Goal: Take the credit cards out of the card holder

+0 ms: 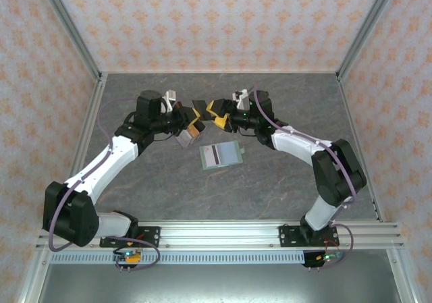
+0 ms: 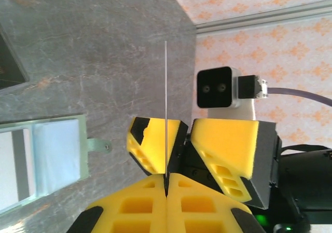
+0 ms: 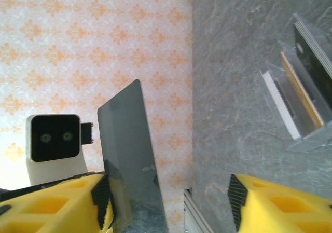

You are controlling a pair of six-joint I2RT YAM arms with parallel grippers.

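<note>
A thin credit card [image 3: 127,150], dark grey on the face I see, stands upright between the two grippers above the back of the table [image 1: 200,106]. My left gripper [image 2: 167,177] is shut on its lower edge, so the card appears as a fine line [image 2: 166,103] in that wrist view. My right gripper [image 3: 168,196] is open, with the card lying against its left finger [image 3: 98,194] and the other finger well apart. The sage-green card holder [image 1: 229,153] lies open and flat on the table in front of both grippers. A whitish card with a dark stripe [image 1: 212,156] sits in its left panel.
A small bundle of brown, black and whitish layers [image 3: 303,93] [image 1: 186,138] stands on the table under the left gripper. Papered walls and metal posts enclose the table. The holder's side tab [image 2: 98,146] points toward the right arm's side.
</note>
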